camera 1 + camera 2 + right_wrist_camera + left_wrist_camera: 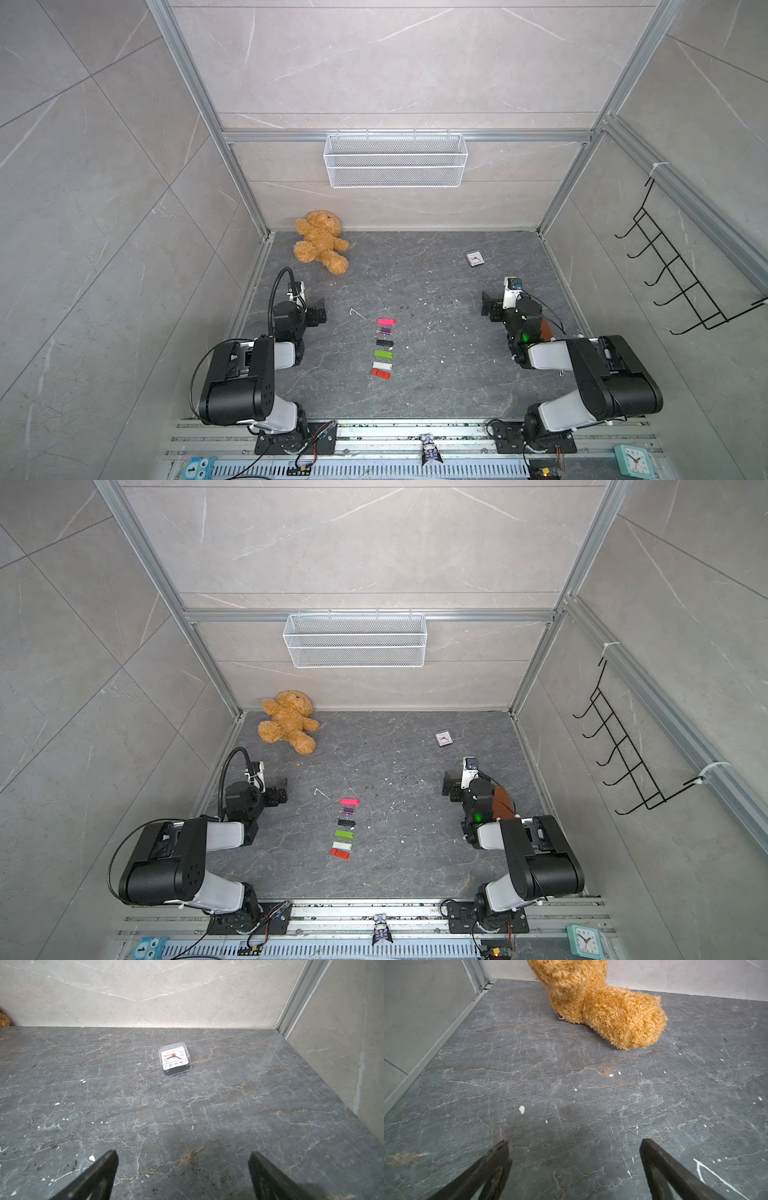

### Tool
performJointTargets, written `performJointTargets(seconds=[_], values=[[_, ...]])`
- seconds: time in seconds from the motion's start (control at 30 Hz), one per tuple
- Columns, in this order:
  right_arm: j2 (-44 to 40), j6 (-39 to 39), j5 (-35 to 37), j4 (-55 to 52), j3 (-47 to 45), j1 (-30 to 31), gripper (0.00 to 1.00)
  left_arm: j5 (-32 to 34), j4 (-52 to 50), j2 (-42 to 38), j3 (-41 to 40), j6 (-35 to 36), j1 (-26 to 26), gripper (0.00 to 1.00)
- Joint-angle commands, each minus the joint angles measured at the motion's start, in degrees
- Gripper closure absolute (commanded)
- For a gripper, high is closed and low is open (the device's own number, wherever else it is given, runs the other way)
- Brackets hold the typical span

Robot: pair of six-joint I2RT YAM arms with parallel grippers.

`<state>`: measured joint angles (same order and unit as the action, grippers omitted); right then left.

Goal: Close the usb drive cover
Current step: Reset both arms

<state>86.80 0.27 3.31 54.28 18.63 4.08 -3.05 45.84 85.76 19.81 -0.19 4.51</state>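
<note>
Usb drives (pixel 383 354) (pixel 345 834), six, small coloured plastic sticks, in one column on dark grey marbled table (pixel 436 374), lower centre of both top views, between the arms; covers too small to judge; left tool (pixel 574 1141) wide, empty, near fuzzy tan teddy bear (pixel 322 241); right tool (pixel 184 1152) wide, empty, facing small white-faced clock (pixel 175 1058) in clear case.

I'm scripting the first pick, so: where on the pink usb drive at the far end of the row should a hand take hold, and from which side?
Probably from straight above, pinching the pink usb drive by its two short ends. It lies flat, both ends free, while the purple drive sits close along its near long side.
</note>
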Motion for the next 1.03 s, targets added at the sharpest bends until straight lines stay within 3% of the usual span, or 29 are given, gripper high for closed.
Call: performJointTargets(seconds=[0.0, 0.1, 0.17, 1.0], values=[[0.45, 0.56, 0.85, 0.06, 0.62, -0.19, 0.00, 2.28, 1.72, -0.19, 0.99, -0.76, 0.20, 0.00], [0.46, 0.60, 0.77, 0.03, 0.66, -0.21, 0.00, -7.75, 3.86, -0.64, -0.48, 3.24, 0.20, 0.00], [0.48, 0.57, 0.74, 0.03, 0.68, -0.23, 0.00, -9.33, 5.87, -0.93, -1.77, 3.82, 0.25, 0.00], [0.39, 0.78, 0.61, -0.65, 0.89, -0.28, 0.00, -8.03, 3.22, -0.41, 0.04, 2.51, 0.85, 0.00]])
